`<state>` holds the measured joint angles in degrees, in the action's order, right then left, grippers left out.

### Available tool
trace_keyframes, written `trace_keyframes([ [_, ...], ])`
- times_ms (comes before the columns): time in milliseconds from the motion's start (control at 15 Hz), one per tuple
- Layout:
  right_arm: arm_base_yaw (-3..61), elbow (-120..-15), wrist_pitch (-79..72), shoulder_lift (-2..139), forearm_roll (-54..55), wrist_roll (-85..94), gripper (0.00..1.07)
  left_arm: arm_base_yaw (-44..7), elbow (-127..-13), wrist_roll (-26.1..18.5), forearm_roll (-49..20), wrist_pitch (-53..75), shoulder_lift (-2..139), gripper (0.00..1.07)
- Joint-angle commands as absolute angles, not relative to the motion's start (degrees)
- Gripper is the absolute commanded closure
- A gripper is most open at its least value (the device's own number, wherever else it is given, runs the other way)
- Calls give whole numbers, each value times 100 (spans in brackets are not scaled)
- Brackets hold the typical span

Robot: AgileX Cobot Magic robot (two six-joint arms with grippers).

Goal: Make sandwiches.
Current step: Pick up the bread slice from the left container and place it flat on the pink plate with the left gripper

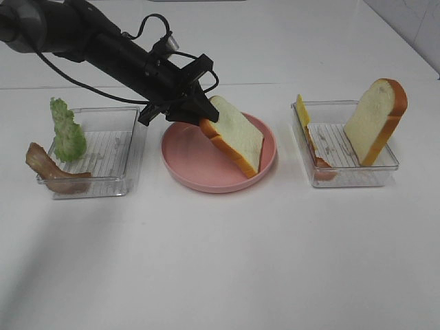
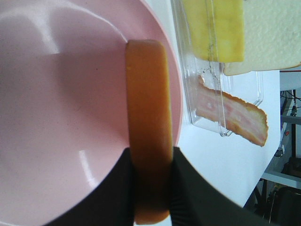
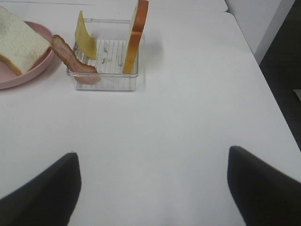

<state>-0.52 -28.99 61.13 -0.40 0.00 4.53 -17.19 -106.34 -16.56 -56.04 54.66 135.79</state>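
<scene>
My left gripper (image 1: 204, 118) is shut on a white bread slice (image 1: 238, 137) with an orange-brown crust, held tilted with its low edge in the round pink plate (image 1: 206, 180). The left wrist view shows the crust (image 2: 146, 108) pinched between the black fingers (image 2: 117, 188). The left tray (image 1: 130, 148) holds green lettuce (image 1: 67, 130) and a bacon strip (image 1: 51, 172). In the right tray (image 1: 344, 180) stand a yellow cheese slice (image 1: 302, 110), a bacon strip (image 1: 320, 162) and a second bread slice (image 1: 375, 120). My right gripper (image 3: 153, 188) is open over bare table, short of that tray (image 3: 106, 80).
The white table (image 1: 220, 261) stretches toward the front. In the right wrist view the table's edge (image 3: 263, 70) runs past the tray, with a dark drop beyond it. The left arm and its cable (image 1: 82, 34) cross the back left.
</scene>
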Motion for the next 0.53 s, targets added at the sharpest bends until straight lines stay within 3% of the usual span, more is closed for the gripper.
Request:
trace_keyframes([
  [67, -69, -2882, 6062, -120, 0, 493, 27, -1736, -10651, -1627, -5621, 5477, 13579, 78],
  [133, -69, -2882, 6062, -120, 0, 493, 27, -1736, -10651, -1627, -5586, 5477, 13579, 60],
  [200, -69, -2882, 6062, -120, 0, 493, 27, -1736, -10651, -1627, -5541, 5477, 13562, 27],
  [267, -69, -2882, 6062, -120, 0, 493, 27, -1736, -10663, -1633, -5529, 5477, 13556, 24],
  [533, -69, -2882, 6062, -120, 0, 493, 27, -1793, -10703, -1599, -4435, 5340, 13241, 23],
])
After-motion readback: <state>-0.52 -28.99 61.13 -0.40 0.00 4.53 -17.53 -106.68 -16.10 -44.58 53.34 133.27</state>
